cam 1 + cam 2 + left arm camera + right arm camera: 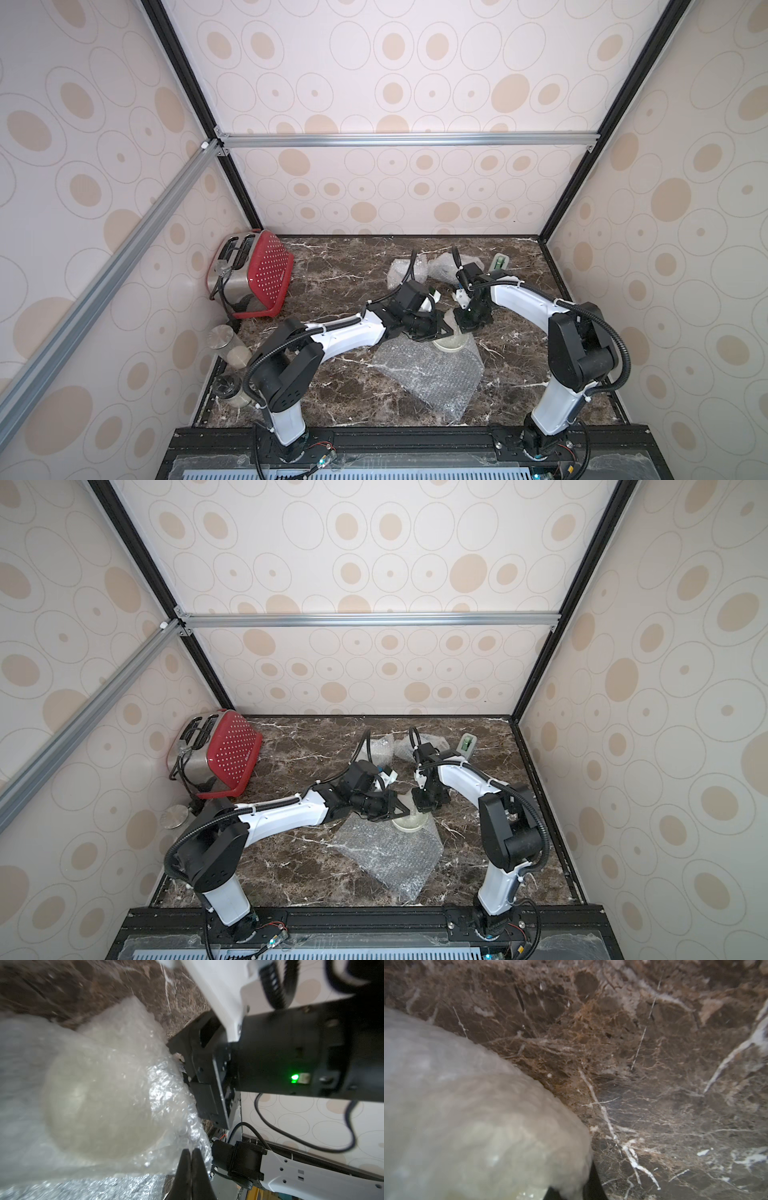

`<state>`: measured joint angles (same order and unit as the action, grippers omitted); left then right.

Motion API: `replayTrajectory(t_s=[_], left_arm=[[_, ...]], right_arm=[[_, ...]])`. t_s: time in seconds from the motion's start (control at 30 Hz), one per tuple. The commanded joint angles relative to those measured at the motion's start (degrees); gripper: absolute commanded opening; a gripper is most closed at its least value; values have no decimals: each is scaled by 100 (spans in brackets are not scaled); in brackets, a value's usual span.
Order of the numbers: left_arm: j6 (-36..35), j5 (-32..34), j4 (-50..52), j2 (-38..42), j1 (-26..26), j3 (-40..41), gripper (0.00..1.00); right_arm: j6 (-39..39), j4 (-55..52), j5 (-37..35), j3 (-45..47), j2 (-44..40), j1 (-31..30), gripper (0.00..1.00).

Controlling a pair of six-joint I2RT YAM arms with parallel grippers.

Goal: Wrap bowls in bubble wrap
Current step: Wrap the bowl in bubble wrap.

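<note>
A plain cream-white bowl (451,345) (409,823) stands on the far corner of a clear bubble wrap sheet (432,378) (395,854) at mid-table. A flap of that sheet is raised over the bowl's far side; in the left wrist view the bowl (99,1105) shows cloudy through it. My left gripper (449,329) (191,1152) is shut, its tips at the flap's taut edge. Facing it, my right gripper (466,328) (185,1070) is shut on bunched film (488,1126). Two cloudy wrapped bundles (405,271) (445,268) lie behind; what is inside them is hidden.
A red and steel toaster (249,276) fills the back left corner. Two glass jars with metal lids (227,345) (230,390) stand along the left edge. A green tape dispenser (500,264) sits at the back right. Walls enclose three sides of the marble table (340,390).
</note>
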<state>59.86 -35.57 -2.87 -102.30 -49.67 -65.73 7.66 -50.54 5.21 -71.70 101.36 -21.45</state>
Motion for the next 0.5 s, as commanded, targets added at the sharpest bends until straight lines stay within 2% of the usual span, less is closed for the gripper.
replayTrajectory(t_s=[0.0, 0.1, 0.3, 0.47], left_arm=[[448, -197, -551, -345, -170, -244, 0], [500, -153, -706, -606, -201, -288, 0], [111, 124, -200, -1019, -207, -512, 0], [149, 121, -293, -1265, -201, -421, 0]], right_arm=[[54, 32, 129, -67, -46, 57, 0], [56, 55, 177, -34, -75, 55, 0], [-18, 89, 287, 11, -132, 61, 0], [-37, 54, 257, 33, -182, 76, 0]])
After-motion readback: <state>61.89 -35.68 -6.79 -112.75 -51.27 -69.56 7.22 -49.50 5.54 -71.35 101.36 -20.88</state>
